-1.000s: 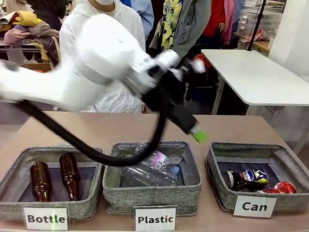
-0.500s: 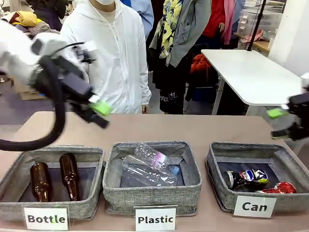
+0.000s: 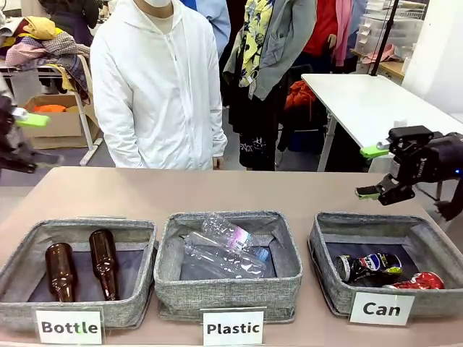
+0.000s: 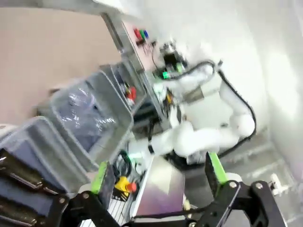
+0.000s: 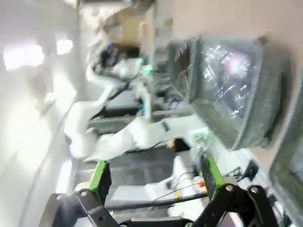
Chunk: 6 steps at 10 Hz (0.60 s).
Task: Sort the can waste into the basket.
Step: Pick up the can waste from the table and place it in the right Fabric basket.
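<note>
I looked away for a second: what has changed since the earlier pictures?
The left gripper swung from above the middle basket back to the far left; the right gripper came in at the right, open and empty. Both crushed metal cans stayed in the grey woven "Can" basket.

**Three basket labels reading clearly**

A white label (image 3: pixel 69 327) on the left basket (image 3: pixel 22 253) is reading "Bottle". The label (image 3: pixel 233 329) on the middle basket (image 3: pixel 228 289) is showing "Plastic". The label (image 3: pixel 381 309) fronting the right basket (image 3: pixel 434 242) is saying "Can".
</note>
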### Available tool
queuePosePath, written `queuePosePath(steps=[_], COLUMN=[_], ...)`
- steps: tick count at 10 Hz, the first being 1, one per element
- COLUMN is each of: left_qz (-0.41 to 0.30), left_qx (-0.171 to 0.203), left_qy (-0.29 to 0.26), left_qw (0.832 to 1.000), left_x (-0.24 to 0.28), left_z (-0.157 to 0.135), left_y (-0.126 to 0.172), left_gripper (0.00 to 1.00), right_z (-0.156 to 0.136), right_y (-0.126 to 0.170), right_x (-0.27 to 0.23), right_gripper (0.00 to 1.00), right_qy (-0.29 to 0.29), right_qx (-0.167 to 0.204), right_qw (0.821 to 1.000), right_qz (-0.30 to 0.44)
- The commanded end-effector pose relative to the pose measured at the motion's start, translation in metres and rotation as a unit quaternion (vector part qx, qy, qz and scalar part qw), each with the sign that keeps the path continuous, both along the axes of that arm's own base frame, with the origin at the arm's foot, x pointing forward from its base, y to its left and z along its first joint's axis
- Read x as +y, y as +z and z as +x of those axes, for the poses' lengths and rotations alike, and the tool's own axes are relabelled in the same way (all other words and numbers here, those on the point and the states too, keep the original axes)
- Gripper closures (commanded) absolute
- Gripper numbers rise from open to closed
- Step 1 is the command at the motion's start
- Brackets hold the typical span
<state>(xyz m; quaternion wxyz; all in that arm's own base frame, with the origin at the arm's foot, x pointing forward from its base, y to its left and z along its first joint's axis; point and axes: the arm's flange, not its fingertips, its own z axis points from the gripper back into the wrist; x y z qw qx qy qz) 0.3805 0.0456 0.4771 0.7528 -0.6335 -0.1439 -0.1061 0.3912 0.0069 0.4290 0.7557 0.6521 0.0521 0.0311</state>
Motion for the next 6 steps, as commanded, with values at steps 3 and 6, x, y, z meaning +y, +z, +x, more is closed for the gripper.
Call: queuePosePath(steps=[3, 6], left_qz=[-0.060, -0.021], left_qx=[0.105, 0.053], left_qy=[0.132, 0.085], left_qw=[0.984, 0.995], left_x=[0.070, 0.051], left_z=[0.021, 0.009], left_y=[-0.053, -0.032], left_gripper=[0.00, 0.00], right_z=[0.011, 0.005], right_y=[-0.015, -0.017], right_x=[-0.022, -0.012], right_gripper=[0.00, 0.00], right_qy=[-0.018, 0.017], right_qx=[0.023, 0.038], right_qw=[0.999, 0.999], right_qz=[0.014, 0.035])
